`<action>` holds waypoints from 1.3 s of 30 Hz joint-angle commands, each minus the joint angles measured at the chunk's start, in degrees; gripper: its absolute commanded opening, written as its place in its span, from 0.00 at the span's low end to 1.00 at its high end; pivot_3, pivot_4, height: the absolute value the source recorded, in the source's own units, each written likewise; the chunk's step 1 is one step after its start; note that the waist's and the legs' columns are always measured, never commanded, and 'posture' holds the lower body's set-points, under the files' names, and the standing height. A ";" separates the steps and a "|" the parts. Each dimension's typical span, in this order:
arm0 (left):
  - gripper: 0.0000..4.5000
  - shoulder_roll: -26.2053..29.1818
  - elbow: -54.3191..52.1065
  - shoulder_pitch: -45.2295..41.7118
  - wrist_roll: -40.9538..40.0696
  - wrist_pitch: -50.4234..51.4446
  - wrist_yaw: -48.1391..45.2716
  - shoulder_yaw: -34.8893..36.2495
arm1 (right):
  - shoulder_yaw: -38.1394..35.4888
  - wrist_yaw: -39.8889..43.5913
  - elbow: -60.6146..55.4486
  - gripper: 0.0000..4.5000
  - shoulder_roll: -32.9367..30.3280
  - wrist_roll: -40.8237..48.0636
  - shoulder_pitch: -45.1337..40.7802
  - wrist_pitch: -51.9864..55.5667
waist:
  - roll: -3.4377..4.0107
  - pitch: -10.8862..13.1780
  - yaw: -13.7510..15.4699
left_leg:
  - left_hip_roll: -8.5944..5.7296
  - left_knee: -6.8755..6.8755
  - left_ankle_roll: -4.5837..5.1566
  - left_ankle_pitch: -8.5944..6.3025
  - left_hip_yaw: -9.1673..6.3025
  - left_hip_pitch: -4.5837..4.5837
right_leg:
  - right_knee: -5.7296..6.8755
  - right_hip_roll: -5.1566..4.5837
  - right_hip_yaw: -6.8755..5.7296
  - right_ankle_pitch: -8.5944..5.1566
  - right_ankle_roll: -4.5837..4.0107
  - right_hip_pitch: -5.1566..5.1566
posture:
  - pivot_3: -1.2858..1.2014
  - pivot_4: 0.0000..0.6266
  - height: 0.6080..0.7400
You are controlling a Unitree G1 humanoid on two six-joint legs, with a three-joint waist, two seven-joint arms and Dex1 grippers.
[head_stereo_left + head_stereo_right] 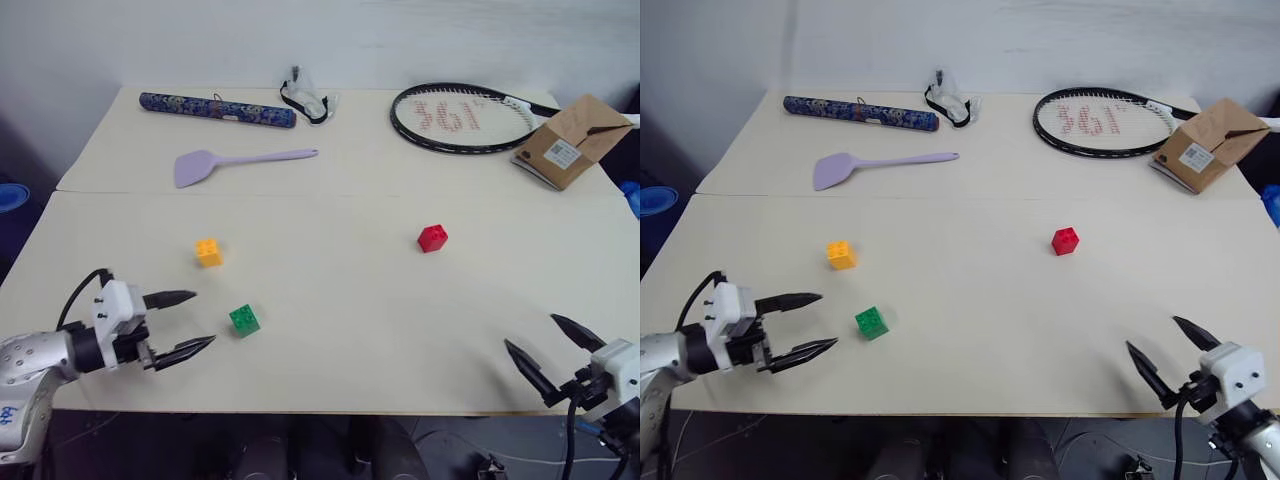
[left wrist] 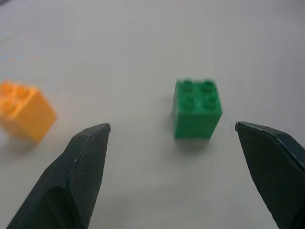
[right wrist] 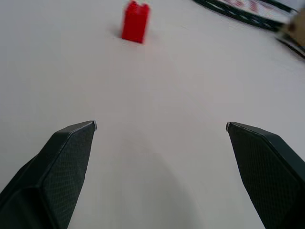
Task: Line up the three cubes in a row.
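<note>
Lower left of the head view: left end effector [image 1: 188, 323], jaws wide apart, empty, low over the tabletop [image 1: 330, 370], aimed at the green cube [image 1: 244, 320], which sits just beyond the tips. In the left wrist view the green cube [image 2: 197, 109] lies off-centre between the fingers, nearer one of them. Risk: closing from here, that finger meets the block first and skids or twists it on the smooth surface rather than pinching it.

Lower right: right end effector [image 1: 545, 352], jaws also spread, empty, well apart from any cube.

Mid-frame left: orange-yellow cube [image 1: 208, 252], near the green one and up-left of it. Risk: a wide approach or sweep of the left arm could clip it and scatter the pair.

Mid-frame right: red cube [image 1: 432, 238], well apart from the other two, ahead of the right end effector. No row yet; the red one likely needs the longest carry, so a weak pinch on a small studded block could let it drop or tip.

Far edge: purple spatula [image 1: 235, 163], patterned tube [image 1: 216, 109], racket [image 1: 460, 117], cardboard box [image 1: 570, 140]. All well clear of the cubes; little hazard.
</note>
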 commanded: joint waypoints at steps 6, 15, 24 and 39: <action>0.98 -3.02 -3.33 -9.28 -3.02 2.40 0.64 -5.44 | 8.87 -9.04 -4.79 1.00 0.12 -3.22 -18.49 10.17 | 0.07 0.00 -1.72 | 0.01 -0.04 0.04 0.15 0.23 0.17 | 0.22 0.08 0.24 -0.01 -0.01 -0.04 | 0.52 0.24 1.00; 0.98 -5.15 -1.88 -13.66 -0.66 1.44 2.29 -8.33 | 19.36 -17.22 8.65 1.00 3.15 -9.94 -46.47 20.35 | 0.07 0.00 -1.05 | -0.03 -0.04 0.05 0.36 0.08 -0.09 | 0.32 0.15 0.08 -0.03 -0.05 -0.14 | 0.52 0.24 1.00; 1.00 -6.30 -3.11 -12.19 -0.05 0.98 4.14 -7.49 | 24.17 -18.96 20.49 0.91 7.42 -14.97 -52.68 18.36 | 0.07 0.00 -1.51 | -0.13 -0.03 0.21 0.46 0.08 -0.16 | 0.25 0.10 0.08 0.04 0.07 -0.12 | 0.52 0.24 1.00; 1.00 -6.07 -3.05 -10.87 0.25 0.68 3.97 -8.64 | 26.59 20.42 12.76 0.33 -4.64 -2.63 -46.99 9.27 | 0.07 0.00 -1.14 | -0.14 -0.04 0.23 0.44 -0.02 -0.19 | 0.13 0.09 0.02 0.06 0.10 -0.06 | 0.52 0.24 1.00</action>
